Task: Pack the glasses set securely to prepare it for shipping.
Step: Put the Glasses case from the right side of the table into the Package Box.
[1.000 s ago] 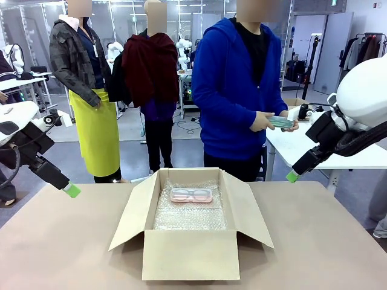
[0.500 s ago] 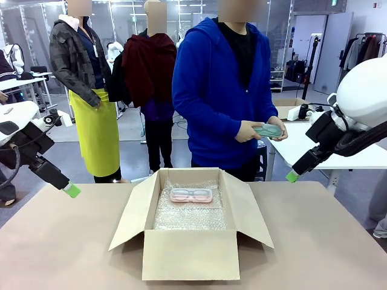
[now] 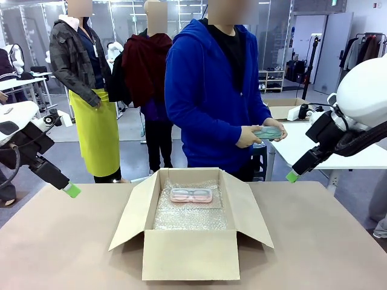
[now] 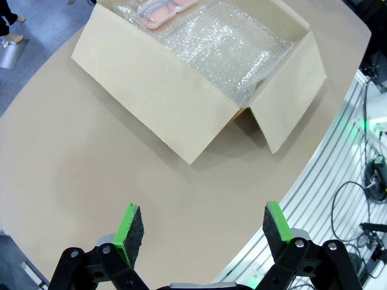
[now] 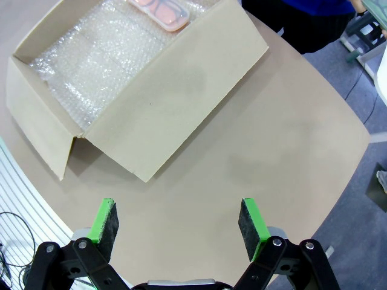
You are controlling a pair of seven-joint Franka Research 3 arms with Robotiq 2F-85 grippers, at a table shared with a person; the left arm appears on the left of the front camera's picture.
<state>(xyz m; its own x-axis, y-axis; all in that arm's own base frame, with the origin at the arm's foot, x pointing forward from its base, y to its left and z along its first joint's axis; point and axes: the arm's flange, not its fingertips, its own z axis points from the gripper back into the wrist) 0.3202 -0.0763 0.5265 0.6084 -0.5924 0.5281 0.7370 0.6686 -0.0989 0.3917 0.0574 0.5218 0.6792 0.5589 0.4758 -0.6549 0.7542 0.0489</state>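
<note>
Pink case (image 3: 191, 195): centre of frame, on bubble wrap (image 3: 187, 219) in open box (image 3: 189, 254).
Green case (image 3: 267, 131): right of centre, in person's hands (image 3: 249, 137).
Handling: likely light, stiff, smooth; pinch across narrow width.
Left gripper (image 4: 201, 220), right gripper (image 5: 176, 219): spread wide, empty.

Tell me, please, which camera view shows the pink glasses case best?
The front view: the pink glasses case lies whole and flat on the bubble wrap at the far end of the cardboard box. Both wrist views catch just part of it, cut off by the picture's top edge.
</note>
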